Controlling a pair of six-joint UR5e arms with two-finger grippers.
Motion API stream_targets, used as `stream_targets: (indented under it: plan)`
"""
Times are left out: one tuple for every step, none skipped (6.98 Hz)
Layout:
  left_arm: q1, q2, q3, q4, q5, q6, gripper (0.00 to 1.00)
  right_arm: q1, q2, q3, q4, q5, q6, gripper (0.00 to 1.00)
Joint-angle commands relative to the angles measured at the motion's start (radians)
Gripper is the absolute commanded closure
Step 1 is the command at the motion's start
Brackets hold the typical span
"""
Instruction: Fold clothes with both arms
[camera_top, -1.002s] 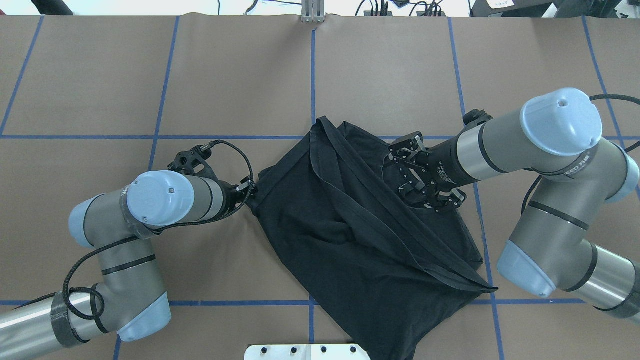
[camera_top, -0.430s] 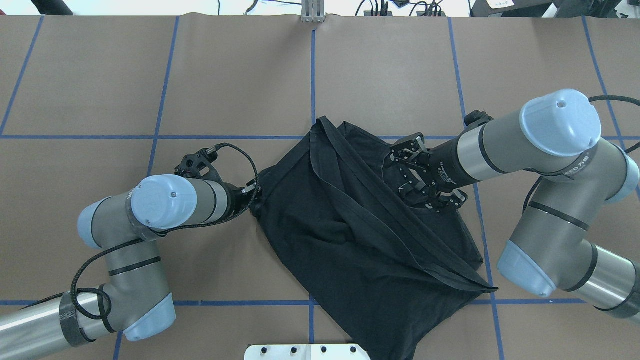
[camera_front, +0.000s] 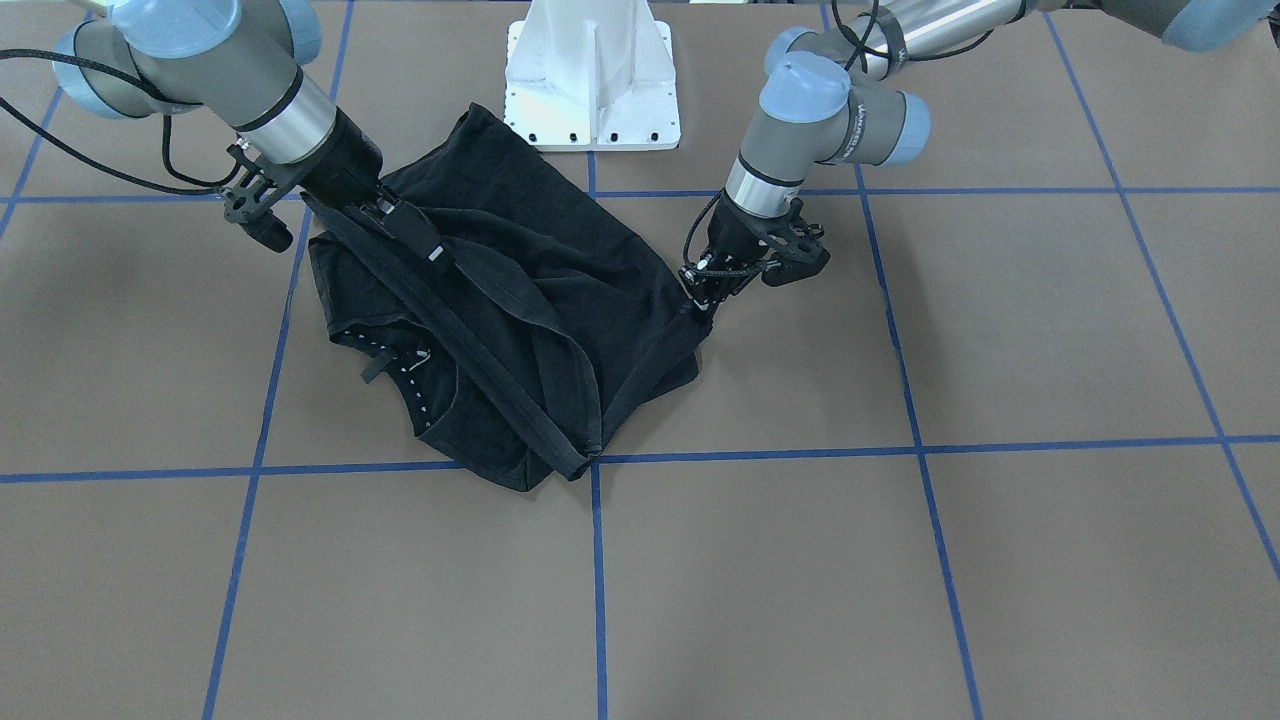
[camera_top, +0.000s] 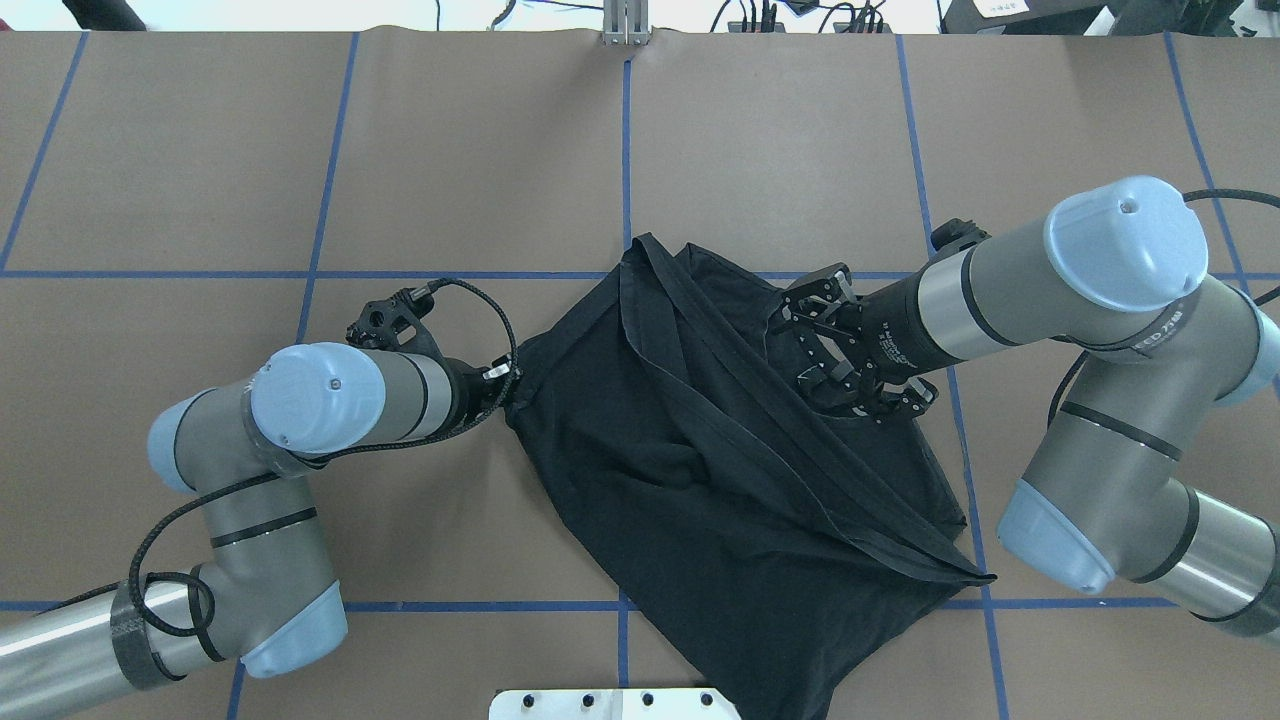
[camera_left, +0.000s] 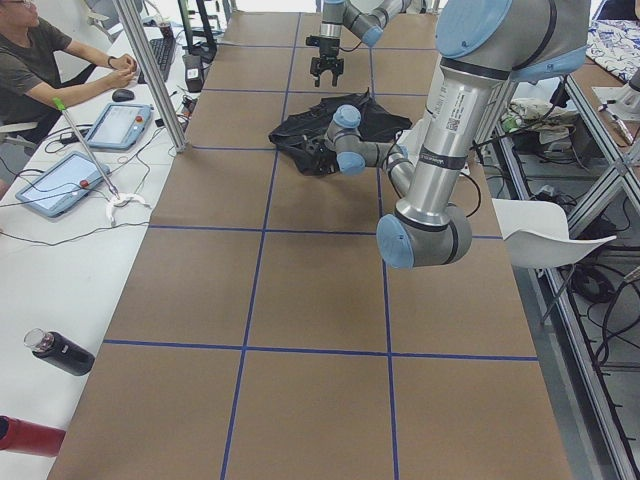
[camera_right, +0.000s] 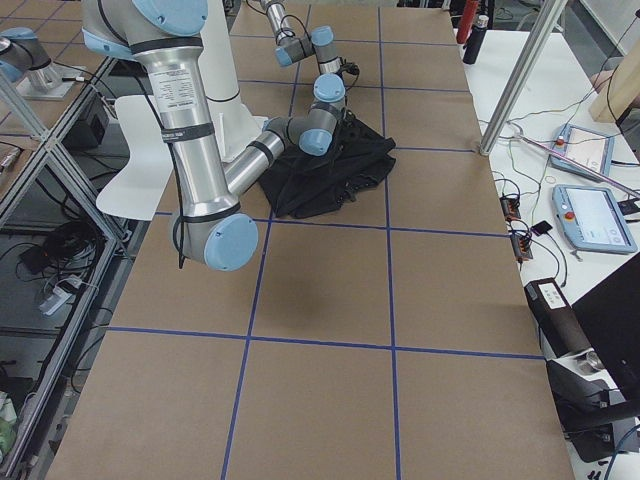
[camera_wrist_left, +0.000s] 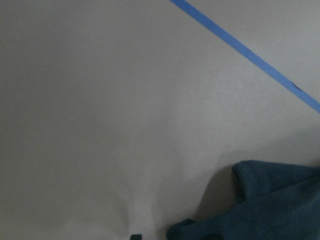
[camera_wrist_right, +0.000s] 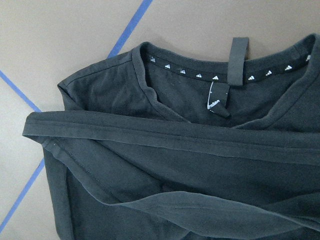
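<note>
Clearly discernible, the left gripper (camera_top: 506, 388) pinches the T-shirt (camera_top: 720, 480) corner.

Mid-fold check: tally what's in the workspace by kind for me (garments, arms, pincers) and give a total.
Black T-shirt: 1
Robot arms (left arm, right arm): 2
Pincers (left pincer, right pincer): 2
Total: 5

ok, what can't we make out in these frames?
- How much cloth the left hand pinches: fingertips cut off at left wrist view's bottom edge.
- Label text: too small, right wrist view.
- Shirt's near hem: cut off by overhead's bottom edge.
</note>
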Motion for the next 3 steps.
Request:
stream_targets:
  plan:
    - [-0.174,-0.012,0.032,-0.016,-0.006,0.264,1.00,0.004,0.000,0.002,0.000,0.000,0.000,0.00]
    - [-0.254,-0.103,0.169,-0.132,-0.028,0.311,1.00,0.004,0.000,0.004,0.000,0.000,0.000,0.00]
    - [-0.288,-0.202,0.357,-0.241,-0.032,0.322,1.00,0.004,0.001,0.002,0.000,0.000,0.000,0.00]
